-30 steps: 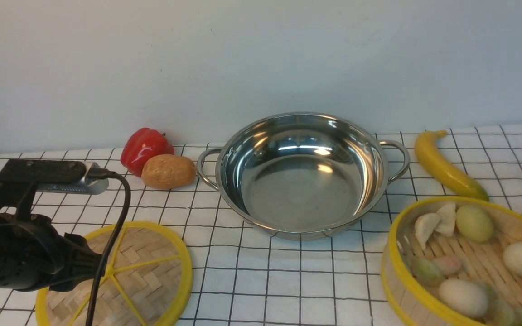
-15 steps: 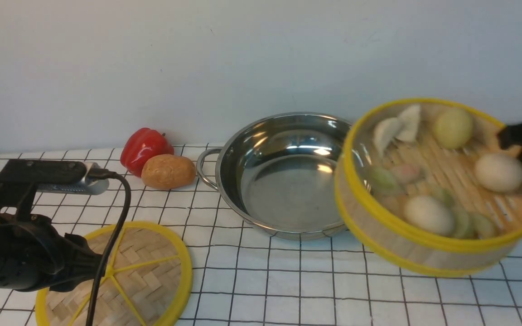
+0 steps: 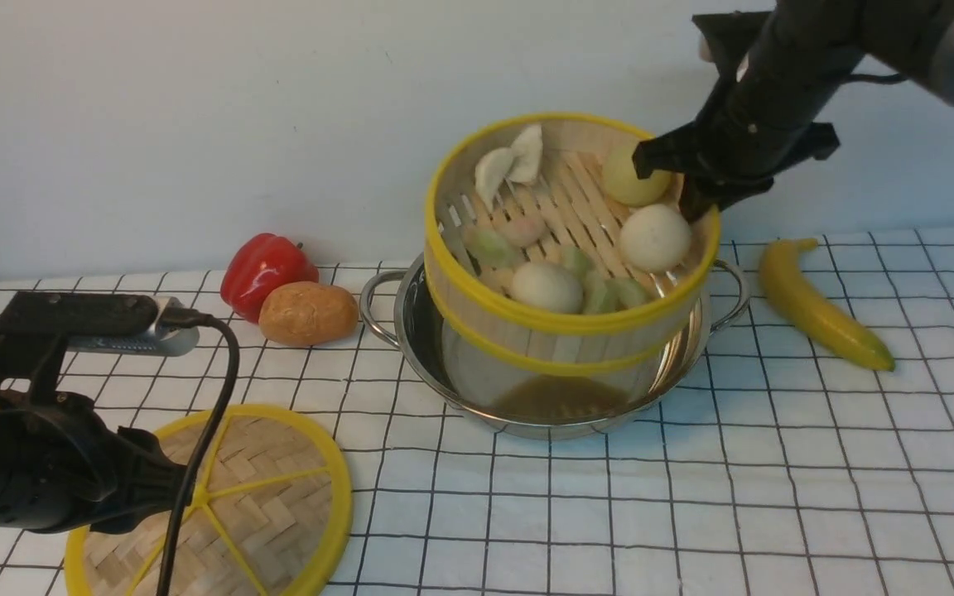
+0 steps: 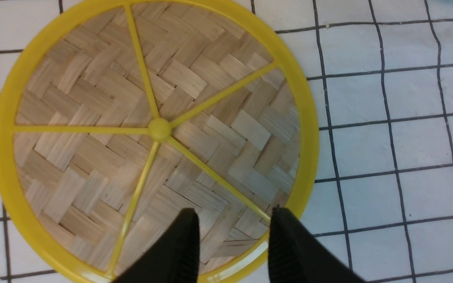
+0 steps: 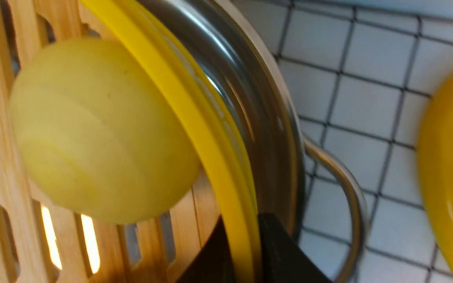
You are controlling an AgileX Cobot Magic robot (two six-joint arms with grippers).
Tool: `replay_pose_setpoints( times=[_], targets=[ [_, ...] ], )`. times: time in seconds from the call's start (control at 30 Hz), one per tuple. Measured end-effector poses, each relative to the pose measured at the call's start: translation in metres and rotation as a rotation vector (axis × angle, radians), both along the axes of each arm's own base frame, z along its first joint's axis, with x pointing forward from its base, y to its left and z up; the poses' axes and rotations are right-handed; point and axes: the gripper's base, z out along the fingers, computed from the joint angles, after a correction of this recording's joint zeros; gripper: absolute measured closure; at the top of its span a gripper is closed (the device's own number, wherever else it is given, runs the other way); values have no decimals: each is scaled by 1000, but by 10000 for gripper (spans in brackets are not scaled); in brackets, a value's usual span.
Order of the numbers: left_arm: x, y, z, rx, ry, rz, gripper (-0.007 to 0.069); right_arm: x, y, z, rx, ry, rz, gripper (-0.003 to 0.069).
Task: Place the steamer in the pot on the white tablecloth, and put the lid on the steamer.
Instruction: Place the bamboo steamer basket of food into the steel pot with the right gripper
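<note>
The steamer (image 3: pixel 560 323), a bamboo basket with yellow rims and several food pieces inside, hangs tilted over the steel pot (image 3: pixel 411 331), its lower edge inside the pot's rim. My right gripper (image 3: pixel 692 194) is shut on the steamer's far right rim (image 5: pixel 218 157), one finger inside the wall and one outside. The pot's loop handle (image 5: pixel 348 181) shows just beyond. The woven lid (image 3: pixel 270 497) lies flat on the white tablecloth (image 3: pixel 692 513) at the front left. My left gripper (image 4: pixel 232 220) hovers open above the lid's edge (image 4: pixel 305 129), holding nothing.
A red pepper (image 3: pixel 266 269) and a potato (image 3: pixel 307 313) lie left of the pot. A banana (image 3: pixel 816 310) lies right of it, close to the pot's right handle. A pale wall stands behind the table.
My right arm has lifted the steamer from the front right of the cloth and carried it left and back, over the pot. The left arm and the lid have not moved.
</note>
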Motion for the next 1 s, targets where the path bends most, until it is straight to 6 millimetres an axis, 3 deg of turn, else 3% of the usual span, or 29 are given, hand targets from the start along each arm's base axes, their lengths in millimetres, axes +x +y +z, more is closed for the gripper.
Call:
replay_pose_setpoints(
  times=[0.47, 1.0],
  targets=[
    [0, 0, 0, -7, 0, 3, 382, 20, 8, -59, -54, 95, 7, 601],
    [0, -1, 0, -10, 0, 3, 382, 27, 11, -92, -56, 148, 10, 601]
  ],
)
